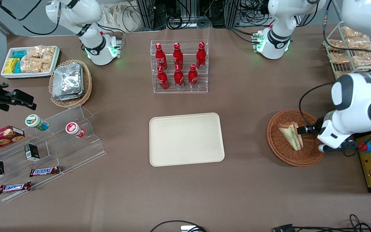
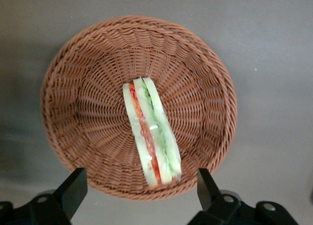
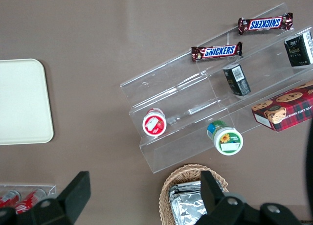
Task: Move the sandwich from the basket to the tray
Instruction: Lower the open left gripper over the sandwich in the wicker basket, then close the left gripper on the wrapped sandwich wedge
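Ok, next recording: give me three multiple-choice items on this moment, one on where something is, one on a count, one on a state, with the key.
1. Where does the small triangular white-bread sandwich lie?
A. In the round reddish-brown wicker basket
B. On the flat cream-beige rectangular tray
C. On the bare table

2. How many red bottles stand in the clear rack?
A. Four
B. Six
C. Eight

3. What state is the left arm's gripper in?
A. Shut on the sandwich
B. Open, above the basket, holding nothing
C. Open over the tray

Key: 1 A, the wrist view shows the sandwich on the basket's woven floor. 2 B, the front view shows two rows of three. 3 B, both fingers stand wide apart on either side of the basket's rim, with the sandwich untouched.
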